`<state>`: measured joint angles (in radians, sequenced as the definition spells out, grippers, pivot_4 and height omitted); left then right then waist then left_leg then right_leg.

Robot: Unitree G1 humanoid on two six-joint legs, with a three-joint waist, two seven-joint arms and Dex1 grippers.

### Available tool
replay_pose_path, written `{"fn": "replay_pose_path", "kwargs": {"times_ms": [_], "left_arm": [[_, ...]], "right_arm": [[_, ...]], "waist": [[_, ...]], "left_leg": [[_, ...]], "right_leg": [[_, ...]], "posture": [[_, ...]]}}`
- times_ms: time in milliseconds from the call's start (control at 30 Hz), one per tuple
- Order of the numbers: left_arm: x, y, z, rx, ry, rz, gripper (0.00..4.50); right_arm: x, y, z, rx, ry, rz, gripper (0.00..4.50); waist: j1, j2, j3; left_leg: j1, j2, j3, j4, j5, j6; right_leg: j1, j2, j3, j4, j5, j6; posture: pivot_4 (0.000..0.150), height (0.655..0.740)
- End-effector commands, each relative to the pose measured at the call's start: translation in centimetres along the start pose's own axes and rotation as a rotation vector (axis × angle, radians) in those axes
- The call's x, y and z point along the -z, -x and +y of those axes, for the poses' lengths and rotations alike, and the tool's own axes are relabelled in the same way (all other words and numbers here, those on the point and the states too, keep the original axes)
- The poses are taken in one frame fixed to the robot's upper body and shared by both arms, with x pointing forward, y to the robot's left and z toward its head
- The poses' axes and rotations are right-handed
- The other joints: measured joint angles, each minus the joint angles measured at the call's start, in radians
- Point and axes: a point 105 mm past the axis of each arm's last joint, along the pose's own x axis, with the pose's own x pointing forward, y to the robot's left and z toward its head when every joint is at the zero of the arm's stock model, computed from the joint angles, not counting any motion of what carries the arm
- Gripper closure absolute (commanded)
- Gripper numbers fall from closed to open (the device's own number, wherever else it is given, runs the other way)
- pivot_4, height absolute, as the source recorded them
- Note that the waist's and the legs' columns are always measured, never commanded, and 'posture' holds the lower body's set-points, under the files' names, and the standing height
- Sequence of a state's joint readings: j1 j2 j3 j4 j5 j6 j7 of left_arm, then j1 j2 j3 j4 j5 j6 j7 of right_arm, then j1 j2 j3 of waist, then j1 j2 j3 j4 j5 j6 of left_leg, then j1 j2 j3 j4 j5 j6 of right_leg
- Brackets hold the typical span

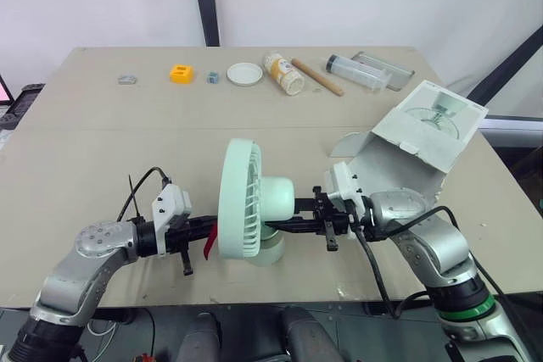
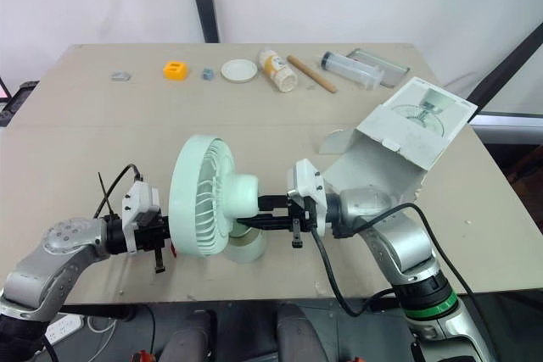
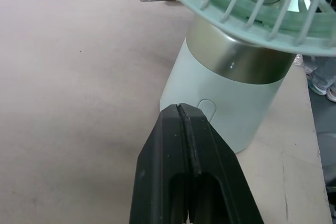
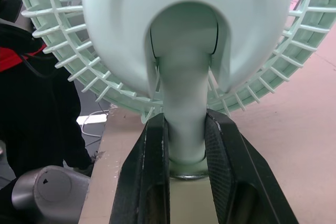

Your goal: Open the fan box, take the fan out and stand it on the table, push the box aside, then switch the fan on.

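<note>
The pale green plastic desk fan [image 1: 246, 201] stands upright on the beige bench [image 1: 102, 150], close to the near edge, with its round grille facing the robot's left.

Right claw [image 4: 185, 124]: clenched on the fan's slim neck, one black finger on each side, between the head and the cylindrical base [image 3: 231, 93].

Left claw [image 3: 179, 109]: clenched with nothing between its fingers, which are pressed flat together. The tip sits just at the small oval button [image 3: 208, 109] low on the base. Whether it touches the button cannot be told.

The white cardboard fan box [image 1: 399, 154] lies open on the bench to the right of the fan and behind it, apart from it. Its lid flap is raised and carries a printed picture of a fan.

Along the far edge of the bench, well apart from the fan, lie:
- an orange block [image 1: 181, 73]
- a white round lid [image 1: 244, 73]
- a tipped jar of pale grains [image 1: 283, 73]
- a wooden stick [image 1: 318, 77]
- a clear plastic tube [image 1: 356, 72]
</note>
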<state>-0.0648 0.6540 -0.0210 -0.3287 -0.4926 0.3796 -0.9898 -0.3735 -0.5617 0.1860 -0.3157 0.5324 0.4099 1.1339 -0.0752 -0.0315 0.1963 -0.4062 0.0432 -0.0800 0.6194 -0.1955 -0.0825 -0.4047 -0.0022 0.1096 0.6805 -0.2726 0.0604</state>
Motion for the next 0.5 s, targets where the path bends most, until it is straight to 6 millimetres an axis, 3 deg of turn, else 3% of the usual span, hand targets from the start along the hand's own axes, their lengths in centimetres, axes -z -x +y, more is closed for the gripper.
{"fn": "replay_pose_path", "kwargs": {"times_ms": [33, 133, 300, 400, 500], "left_arm": [[-1.2, 0.6, 0.2, -0.018, -0.045, -0.036, 4.44], [-1.7, 0.8, 0.7, -0.050, -0.065, -0.070, 4.44], [-2.4, 1.4, 1.3, -0.092, -0.101, -0.115, 4.44], [-2.2, 1.6, 1.4, -0.096, -0.087, -0.120, 3.75], [-2.1, 1.6, 1.5, -0.097, -0.076, -0.122, 2.77]], "right_arm": [[-0.4, 0.1, -0.3, 0.001, 0.012, -0.008, 4.11], [-1.2, 0.1, -0.6, 0.012, 0.011, -0.043, 4.11], [-4.0, 0.3, -2.1, 0.040, -0.006, -0.145, 4.11], [-5.1, 0.4, -3.0, 0.043, -0.003, -0.168, 4.11], [-6.2, 0.1, -5.1, 0.034, 0.042, -0.166, 4.11]], "waist": [[0.000, 0.000, 0.000], [0.000, 0.000, 0.000], [0.000, 0.000, 0.000], [0.000, 0.000, 0.000], [-0.003, 0.001, 0.001]], "left_leg": [[0.000, 0.000, 0.000, 0.000, 0.000, 0.000], [0.000, 0.000, 0.000, 0.000, 0.000, 0.000], [-0.001, 0.000, 0.000, 0.000, 0.000, 0.000], [-0.001, 0.000, 0.000, 0.000, 0.000, 0.000], [-0.001, 0.000, 0.000, 0.000, 0.000, 0.000]], "right_leg": [[0.000, 0.000, 0.000, 0.000, 0.000, 0.000], [0.000, 0.000, 0.000, 0.000, 0.000, 0.000], [0.000, 0.000, 0.000, 0.000, 0.000, 0.000], [-0.001, 0.000, 0.000, 0.000, 0.001, 0.000], [-0.001, 0.000, 0.000, 0.000, 0.001, -0.001]], "posture": [[0.150, 0.7400], [0.150, 0.7400], [0.150, 0.7400], [0.150, 0.7400], [0.150, 0.7400]]}}
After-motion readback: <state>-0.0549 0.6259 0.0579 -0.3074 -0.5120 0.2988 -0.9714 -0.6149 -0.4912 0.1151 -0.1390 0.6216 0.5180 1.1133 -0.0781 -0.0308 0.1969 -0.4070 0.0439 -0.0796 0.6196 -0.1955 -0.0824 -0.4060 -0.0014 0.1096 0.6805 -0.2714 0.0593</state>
